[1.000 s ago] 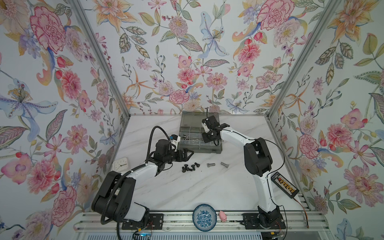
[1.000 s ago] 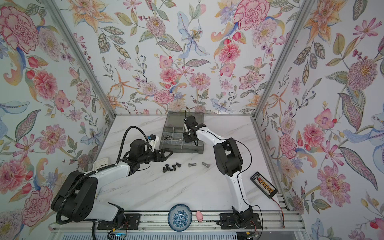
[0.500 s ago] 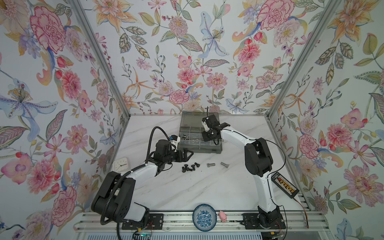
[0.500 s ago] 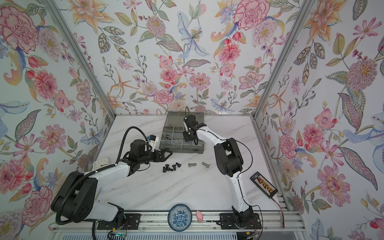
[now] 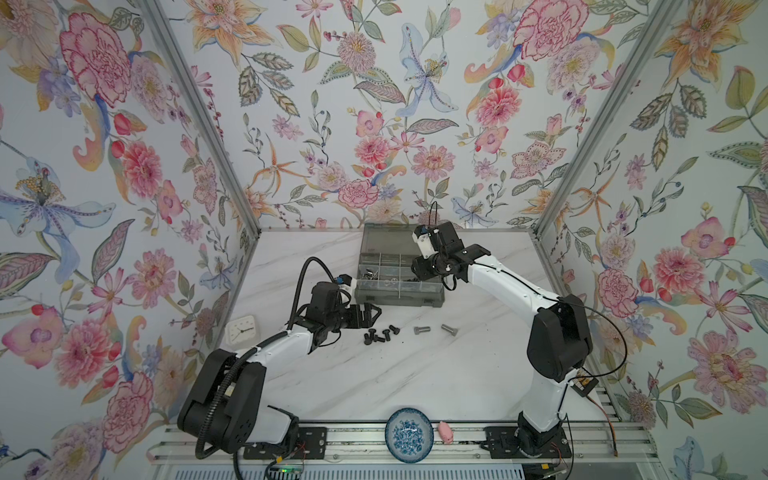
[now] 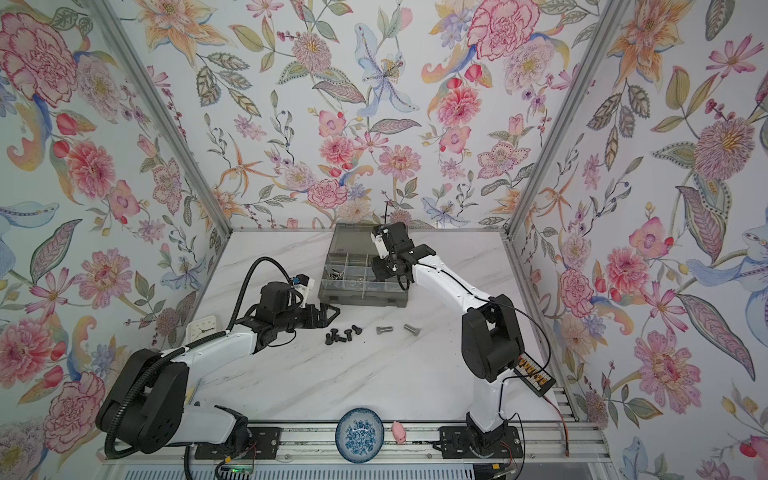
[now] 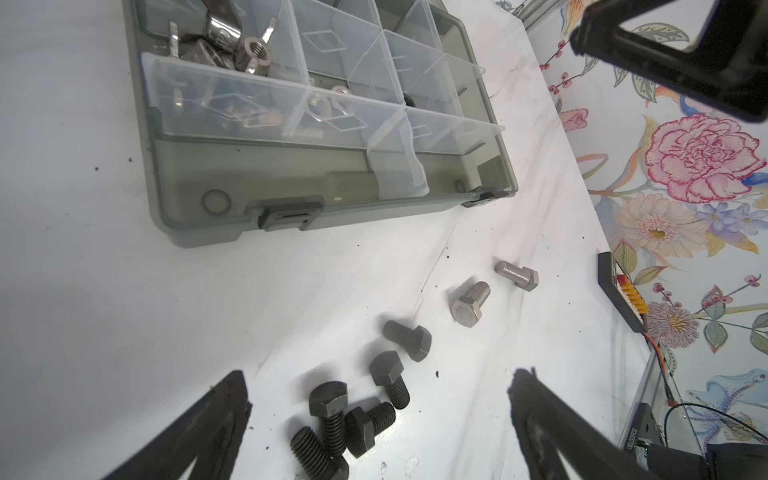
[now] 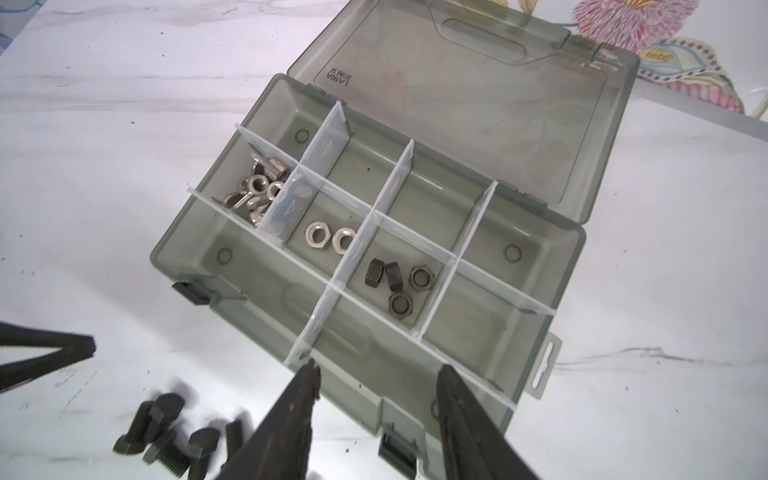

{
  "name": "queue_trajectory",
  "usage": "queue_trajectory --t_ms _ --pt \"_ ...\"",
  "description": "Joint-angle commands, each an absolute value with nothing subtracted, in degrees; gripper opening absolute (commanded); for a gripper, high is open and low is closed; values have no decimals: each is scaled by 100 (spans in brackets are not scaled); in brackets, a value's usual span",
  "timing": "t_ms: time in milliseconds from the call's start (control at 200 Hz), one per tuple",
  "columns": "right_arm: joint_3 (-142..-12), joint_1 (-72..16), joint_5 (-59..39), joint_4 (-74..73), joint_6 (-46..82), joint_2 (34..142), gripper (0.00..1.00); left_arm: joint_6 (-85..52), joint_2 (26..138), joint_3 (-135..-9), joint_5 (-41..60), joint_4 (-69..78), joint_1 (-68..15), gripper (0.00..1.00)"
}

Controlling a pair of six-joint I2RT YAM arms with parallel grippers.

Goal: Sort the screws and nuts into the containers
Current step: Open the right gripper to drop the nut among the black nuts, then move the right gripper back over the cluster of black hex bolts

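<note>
Left to right. The left fingers (image 7: 208, 428) are spread wide and grasp nothing, held low over the white marbled desk (image 5: 374, 374). Just beside their tips, five black screws (image 5: 379, 334) lie loose in a tight cluster. To the right of these, two silver screws (image 5: 422, 330) (image 5: 449, 330) lie on their sides, slightly apart. Behind the screws stands the grey organizer box (image 5: 399, 296), with its lid folded open. Its middle row holds, in three neighbouring compartments from the left end, silver wing nuts (image 8: 257, 187), two silver hex nuts (image 8: 328, 239) and four black hex nuts (image 8: 395, 282); the remaining compartments show no contents. The right fingers (image 8: 291, 415) are parted with nothing between them, poised above the box's front row.
</note>
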State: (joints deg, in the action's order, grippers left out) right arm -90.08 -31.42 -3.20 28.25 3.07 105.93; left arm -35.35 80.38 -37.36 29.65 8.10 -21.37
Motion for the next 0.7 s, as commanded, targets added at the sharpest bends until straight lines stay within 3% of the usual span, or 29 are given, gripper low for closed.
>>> queue_trajectory --t_ms 0,350,696 --pt "-8550 -3181 -616 2891 30 10280 51 -3378 7901 -3696 2873 636 -2086 99" --pt "-7403 -3673 -746 2734 -244 9680 54 -3419 8066 -3763 3039 813 -2075 100" --pt "-7086 -4341 -861 2646 -154 9943 55 -3399 8130 -3780 3033 806 -2075 99"
